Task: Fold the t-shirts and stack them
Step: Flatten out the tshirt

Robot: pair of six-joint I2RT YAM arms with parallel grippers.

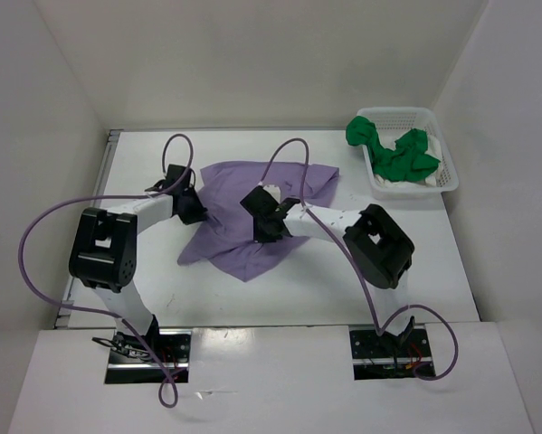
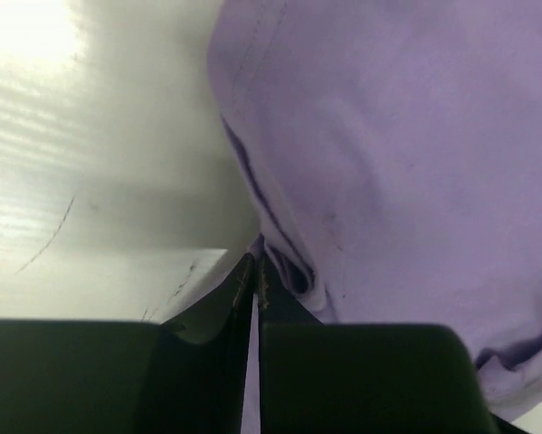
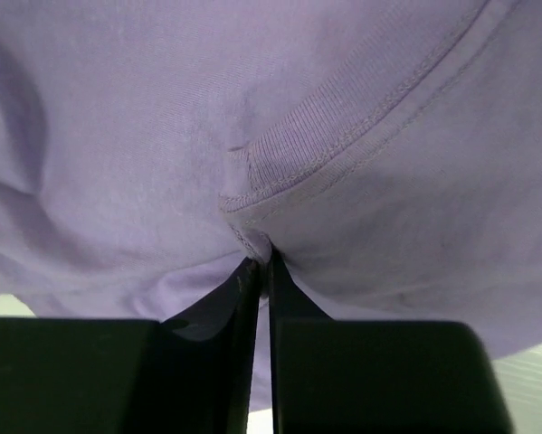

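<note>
A pale lavender t-shirt (image 1: pixel 239 240) lies crumpled and partly spread at the middle of the white table. My left gripper (image 1: pixel 196 212) is at the shirt's left edge, and its jaws (image 2: pixel 257 264) are shut on a folded hem of the lavender cloth (image 2: pixel 388 163). My right gripper (image 1: pixel 262 222) is over the middle of the shirt, shut (image 3: pixel 263 264) on the cloth right under the ribbed collar seam (image 3: pixel 343 136). A bright green t-shirt (image 1: pixel 393 155) lies bunched in the basket at the back right, with a white t-shirt (image 1: pixel 435 148) under it.
The white mesh basket (image 1: pixel 448 179) stands at the table's back right corner. White walls close in the table on the left, back and right. Purple cables loop over both arms. Bare tabletop (image 1: pixel 415 262) shows in front of the shirt.
</note>
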